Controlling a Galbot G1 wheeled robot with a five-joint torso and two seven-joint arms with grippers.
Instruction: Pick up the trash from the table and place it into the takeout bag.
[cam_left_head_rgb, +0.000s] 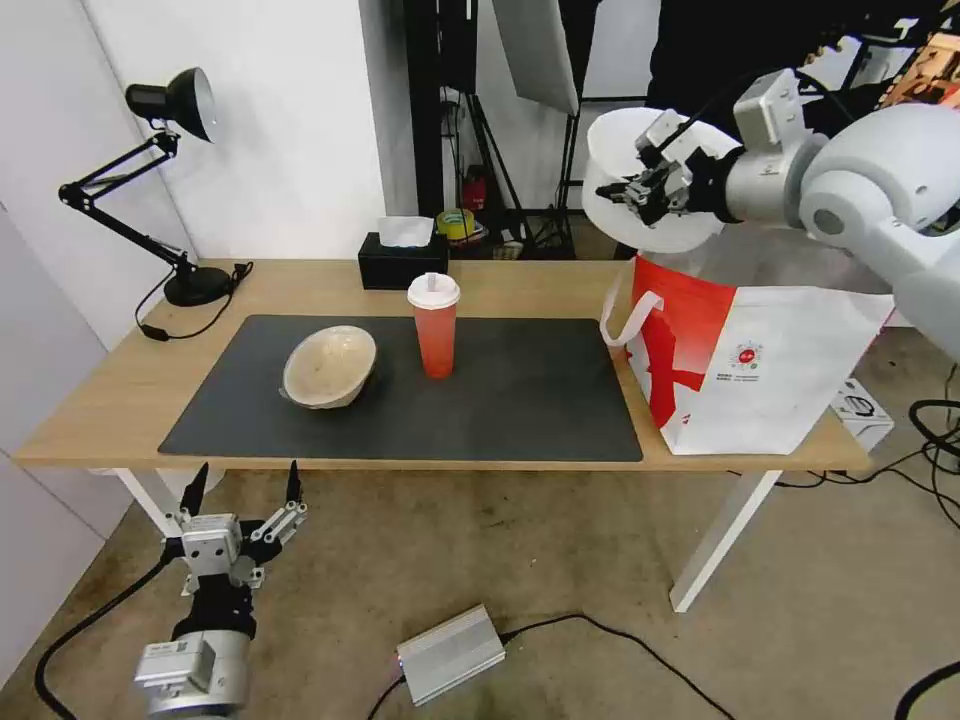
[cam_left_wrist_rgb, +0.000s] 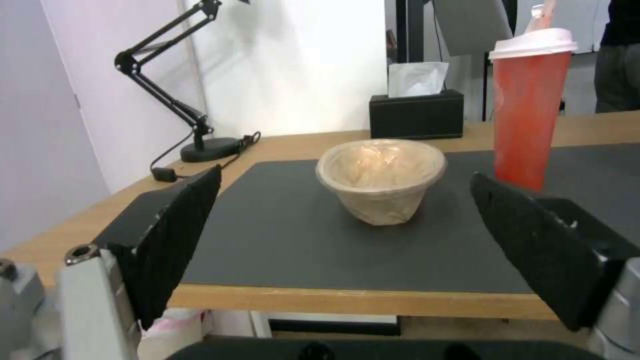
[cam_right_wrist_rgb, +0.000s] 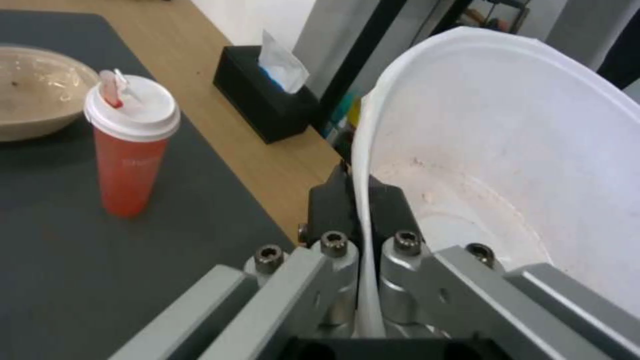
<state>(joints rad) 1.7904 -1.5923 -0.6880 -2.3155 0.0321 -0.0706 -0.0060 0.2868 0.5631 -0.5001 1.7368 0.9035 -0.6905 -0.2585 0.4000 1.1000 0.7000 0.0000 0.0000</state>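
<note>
My right gripper (cam_left_head_rgb: 640, 190) is shut on the rim of the large white bowl (cam_left_head_rgb: 640, 225), holding it tilted in the air above the far left corner of the takeout bag (cam_left_head_rgb: 760, 370). Up close, its fingers (cam_right_wrist_rgb: 343, 200) pinch the bowl's wall (cam_right_wrist_rgb: 507, 160). The orange-red cup (cam_left_head_rgb: 434, 325) with its white lid stands on the dark mat, with the beige bowl (cam_left_head_rgb: 329, 366) to its left. My left gripper (cam_left_head_rgb: 243, 492) is held open in front of the table's front edge; between its fingers (cam_left_wrist_rgb: 180, 235) I see the beige bowl (cam_left_wrist_rgb: 380, 177) and the cup (cam_left_wrist_rgb: 530, 105).
A black tissue box (cam_left_head_rgb: 402, 260) sits at the back of the table (cam_left_head_rgb: 120, 400), and a black desk lamp (cam_left_head_rgb: 170, 180) stands at the back left. On the floor lie a silver box (cam_left_head_rgb: 450, 652) and cables. Stands crowd the room behind.
</note>
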